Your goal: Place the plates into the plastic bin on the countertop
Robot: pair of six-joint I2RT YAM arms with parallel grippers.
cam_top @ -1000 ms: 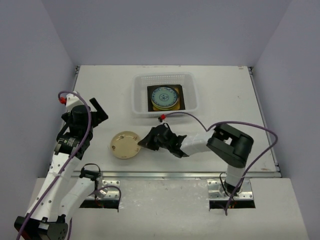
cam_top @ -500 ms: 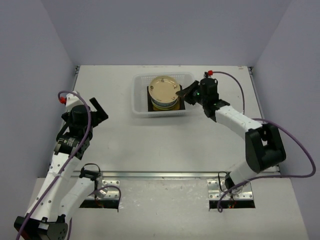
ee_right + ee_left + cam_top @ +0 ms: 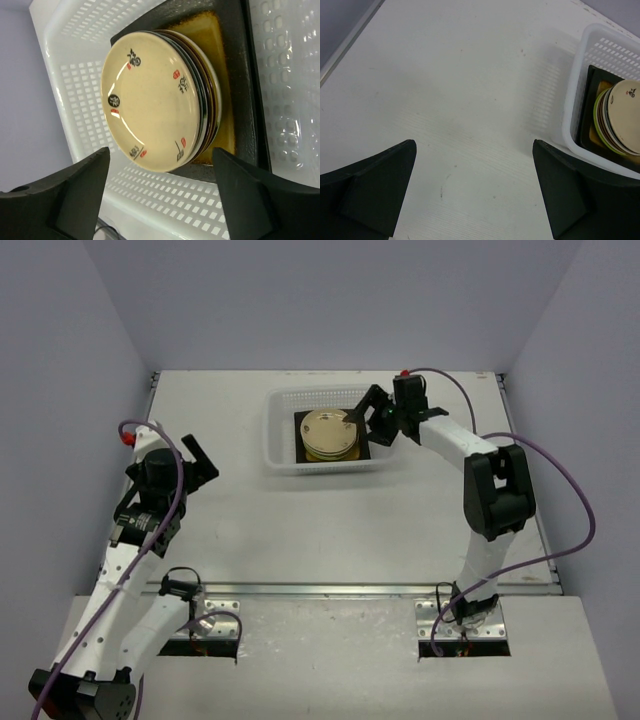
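Observation:
The plastic bin (image 3: 281, 436) stands at the back middle of the countertop (image 3: 400, 520). Inside it the plates (image 3: 328, 433) lie in one stack. A cream plate (image 3: 155, 100) with small red and black marks is on top, over round ones and a square dark-rimmed plate (image 3: 215, 40) with an amber centre. My right gripper (image 3: 365, 420) hangs open just right of the stack, its fingers (image 3: 75, 195) on either side of the cream plate's edge and not touching it. My left gripper (image 3: 196, 466) is open over bare countertop at the left, holding nothing. In its view the bin (image 3: 575, 100) and the plates (image 3: 625, 120) show at the right.
A metal rail (image 3: 350, 589) runs along the near edge of the countertop. Purple walls close in the back and both sides. The right arm's purple cable (image 3: 570, 500) loops out over the right side.
My right gripper carried the cream plate from the front of the countertop to the bin, set it on the stack and opened. The left arm has not moved.

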